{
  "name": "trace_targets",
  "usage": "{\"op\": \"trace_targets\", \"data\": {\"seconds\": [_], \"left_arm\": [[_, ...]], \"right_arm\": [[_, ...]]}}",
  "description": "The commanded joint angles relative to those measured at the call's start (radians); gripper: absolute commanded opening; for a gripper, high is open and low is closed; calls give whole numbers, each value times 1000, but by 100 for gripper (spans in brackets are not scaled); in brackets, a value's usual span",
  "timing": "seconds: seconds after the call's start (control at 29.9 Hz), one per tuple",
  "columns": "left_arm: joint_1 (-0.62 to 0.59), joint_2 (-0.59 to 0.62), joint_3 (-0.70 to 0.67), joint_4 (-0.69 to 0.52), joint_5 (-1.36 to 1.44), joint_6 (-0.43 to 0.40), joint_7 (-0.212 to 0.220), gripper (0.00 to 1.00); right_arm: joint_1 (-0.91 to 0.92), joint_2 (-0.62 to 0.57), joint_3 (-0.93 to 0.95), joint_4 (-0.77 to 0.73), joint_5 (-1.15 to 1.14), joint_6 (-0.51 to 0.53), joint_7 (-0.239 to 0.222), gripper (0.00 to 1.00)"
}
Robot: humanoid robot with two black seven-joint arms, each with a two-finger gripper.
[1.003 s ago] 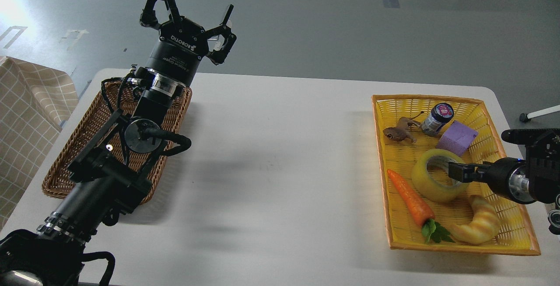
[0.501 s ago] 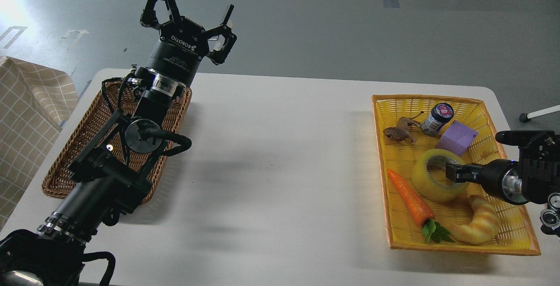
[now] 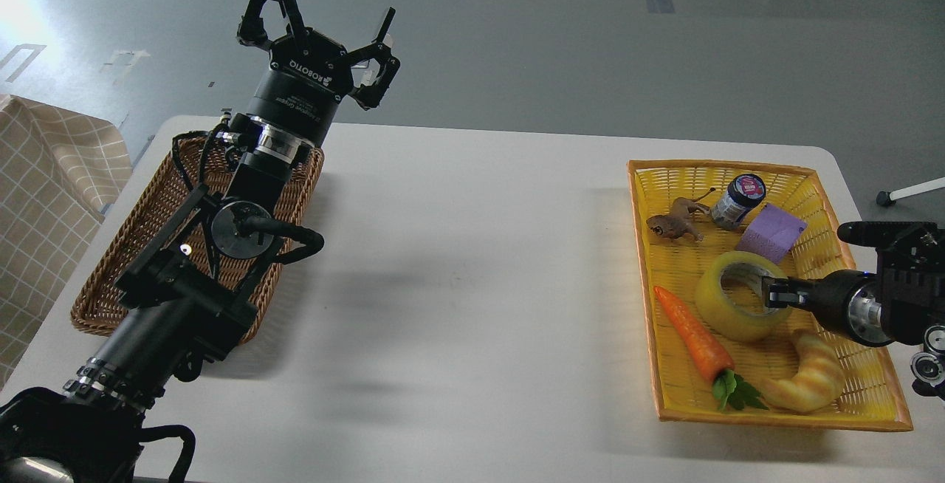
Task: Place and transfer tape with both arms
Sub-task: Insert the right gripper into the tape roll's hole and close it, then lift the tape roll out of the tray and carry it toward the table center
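Note:
The tape (image 3: 727, 313), a translucent yellow roll with a pale core, lies flat in the yellow basket (image 3: 746, 169) at the right. My right gripper (image 3: 774, 295) comes in from the right edge, and its dark tip sits at the roll's right rim, partly over the core. Its fingers cannot be told apart. My left gripper (image 3: 325, 21) is raised high above the far end of the brown wicker basket (image 3: 103, 283) at the left. Its fingers are spread open and hold nothing.
The yellow basket also holds a toy carrot (image 3: 692, 339), a pale croissant (image 3: 808, 376), a purple block (image 3: 771, 232), a small jar (image 3: 737, 201) and a brown toy animal (image 3: 673, 223). A checked cloth (image 3: 44, 195) lies at the far left. The white table (image 3: 472, 261) spans between the baskets.
The right gripper's tip edged left over the tape, then drew back a little to the right and sits lower at the roll's rim. The left arm has not moved.

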Motion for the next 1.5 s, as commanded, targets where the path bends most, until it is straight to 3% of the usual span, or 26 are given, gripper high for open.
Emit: {"op": "trace_targets", "data": {"seconds": [0.0, 0.1, 0.7, 0.94, 1.47], "left_arm": [[0, 0, 0, 0, 0, 0, 0, 98], [0, 0, 0, 0, 0, 0, 0, 98], [-3, -1, 0, 5, 0, 0, 0, 98], [-3, -3, 0, 5, 0, 0, 0, 98], [-1, -2, 0, 6, -1, 0, 0, 98]], "right_arm": [[2, -1, 2, -2, 7, 0, 0, 11], [24, 0, 10, 5, 12, 0, 0, 0], [248, -64, 14, 108, 142, 0, 5, 0], [353, 72, -12, 88, 141, 0, 6, 0], [627, 418, -357, -182, 142, 0, 15, 0]]}}
